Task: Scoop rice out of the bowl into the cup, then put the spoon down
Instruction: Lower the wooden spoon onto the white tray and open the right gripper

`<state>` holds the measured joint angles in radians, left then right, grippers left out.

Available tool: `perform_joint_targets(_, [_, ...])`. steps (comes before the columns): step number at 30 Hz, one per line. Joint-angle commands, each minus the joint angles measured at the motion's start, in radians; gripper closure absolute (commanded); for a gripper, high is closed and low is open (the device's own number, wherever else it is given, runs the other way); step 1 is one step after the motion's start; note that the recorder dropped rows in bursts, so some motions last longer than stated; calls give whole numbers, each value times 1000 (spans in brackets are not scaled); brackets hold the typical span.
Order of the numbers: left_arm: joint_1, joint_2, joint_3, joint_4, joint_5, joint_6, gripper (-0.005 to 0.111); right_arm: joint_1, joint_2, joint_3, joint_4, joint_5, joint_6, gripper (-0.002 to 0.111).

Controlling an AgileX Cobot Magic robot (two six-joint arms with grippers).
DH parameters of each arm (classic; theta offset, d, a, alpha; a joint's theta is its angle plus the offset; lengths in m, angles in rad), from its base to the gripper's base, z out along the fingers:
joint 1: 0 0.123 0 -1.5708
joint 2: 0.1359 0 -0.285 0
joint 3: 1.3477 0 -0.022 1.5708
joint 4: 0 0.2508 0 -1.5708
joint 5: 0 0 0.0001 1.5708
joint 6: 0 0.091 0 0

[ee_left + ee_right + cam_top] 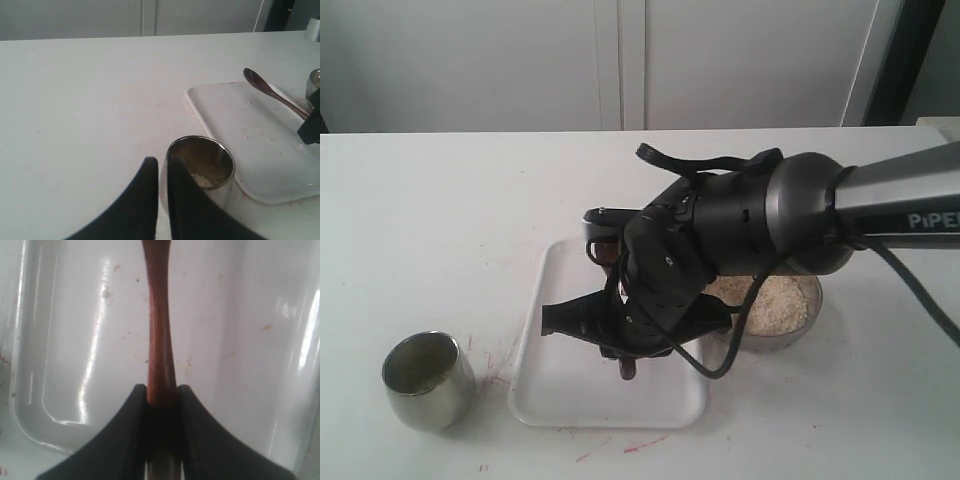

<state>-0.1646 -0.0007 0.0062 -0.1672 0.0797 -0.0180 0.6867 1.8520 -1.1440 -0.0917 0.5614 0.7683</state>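
Observation:
My right gripper [162,390] is shut on the handle of the dark wooden spoon [159,330], low over the white tray [225,340]. In the exterior view that gripper [625,345] hangs over the tray [570,400], and the spoon's end [627,368] pokes out below it. The steel bowl [790,338] with rice [778,300] stands just right of the tray. The steel cup [425,378] stands alone at the front left. A little rice [201,180] lies inside the cup [200,167], seen just past my left gripper [163,164], which is slightly open and holds nothing. The spoon [272,92] slants across the tray.
The white tray [260,150] lies between cup and bowl, its inside specked with small marks. The right arm [880,210] stretches in from the right above the bowl. Red scratch marks [620,445] show on the white table by the tray's front edge.

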Motion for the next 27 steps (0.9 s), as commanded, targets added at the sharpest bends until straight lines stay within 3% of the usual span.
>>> perform_joint_targets(1, [-7, 1, -6, -10, -3, -1, 92, 0, 7, -1, -68, -2, 105, 108])
perform_joint_targets(27, [-7, 1, -6, -10, -3, -1, 92, 4, 81, -55, -85, -23, 133, 108])
